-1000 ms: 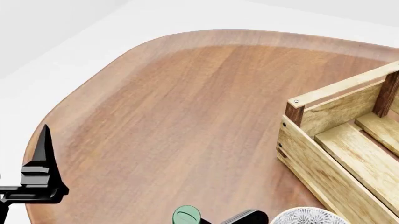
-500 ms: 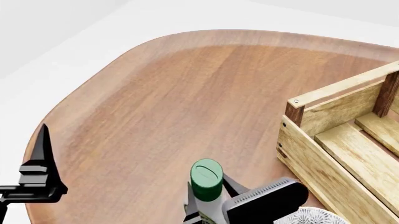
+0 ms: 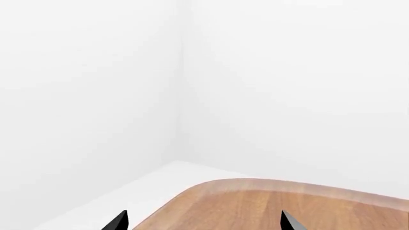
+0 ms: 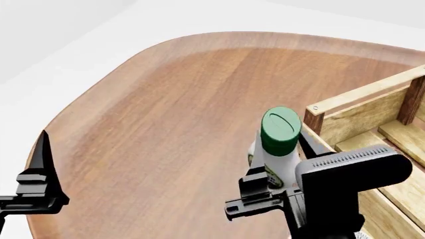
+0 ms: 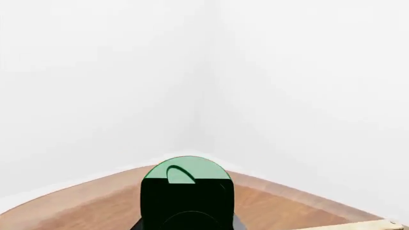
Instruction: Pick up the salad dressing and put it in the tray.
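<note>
Above table point(image 4: 166, 99) | 1 salad dressing point(image 4: 277, 142) clamped in right gripper point(image 4: 279, 174) jaws | 1 tray point(image 4: 359, 124) beside | left gripper point(image 4: 40, 184) jaws spread

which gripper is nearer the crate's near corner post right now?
Right. The right gripper, holding the salad dressing, sits right beside the tray corner post; the left gripper hangs at the table's far left edge.
</note>
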Available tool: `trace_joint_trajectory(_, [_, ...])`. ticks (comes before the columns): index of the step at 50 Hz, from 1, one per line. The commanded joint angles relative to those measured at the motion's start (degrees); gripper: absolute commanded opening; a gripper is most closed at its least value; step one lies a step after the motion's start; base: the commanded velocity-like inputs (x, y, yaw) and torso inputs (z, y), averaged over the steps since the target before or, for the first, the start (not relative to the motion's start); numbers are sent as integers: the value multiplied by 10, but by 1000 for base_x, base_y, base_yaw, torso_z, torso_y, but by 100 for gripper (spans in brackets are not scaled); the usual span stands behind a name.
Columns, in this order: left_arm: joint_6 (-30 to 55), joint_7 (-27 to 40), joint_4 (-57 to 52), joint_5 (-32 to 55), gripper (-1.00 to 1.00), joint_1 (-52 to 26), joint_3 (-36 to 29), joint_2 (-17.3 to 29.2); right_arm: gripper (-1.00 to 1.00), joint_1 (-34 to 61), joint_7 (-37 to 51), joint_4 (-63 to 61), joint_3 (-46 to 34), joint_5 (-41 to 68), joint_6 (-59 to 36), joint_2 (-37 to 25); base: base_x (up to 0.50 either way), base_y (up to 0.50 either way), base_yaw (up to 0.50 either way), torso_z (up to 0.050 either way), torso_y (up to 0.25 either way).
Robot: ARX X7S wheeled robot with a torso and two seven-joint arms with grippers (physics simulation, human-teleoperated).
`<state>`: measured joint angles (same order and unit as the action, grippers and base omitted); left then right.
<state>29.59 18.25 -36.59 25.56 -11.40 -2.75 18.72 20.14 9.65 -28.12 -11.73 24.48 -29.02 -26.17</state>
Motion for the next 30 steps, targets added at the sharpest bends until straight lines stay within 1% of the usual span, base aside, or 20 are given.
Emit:
trace_joint_trajectory(1, [-3,0,3,4,100,0,1,2,-100,39,23,-14,51,13,-40,-13,0,0,0,0,0])
trace_joint_trajectory(24, [-19,1,10,7,100,9,5,4,-100,135,60,117,64,-56,-57,-44,0,0,0,0,0])
trace_joint_trajectory(30, [-21,2,10,8,100,10,4,4,-100,150,70,142,84,-58,-58,-50,0,0,0,0,0])
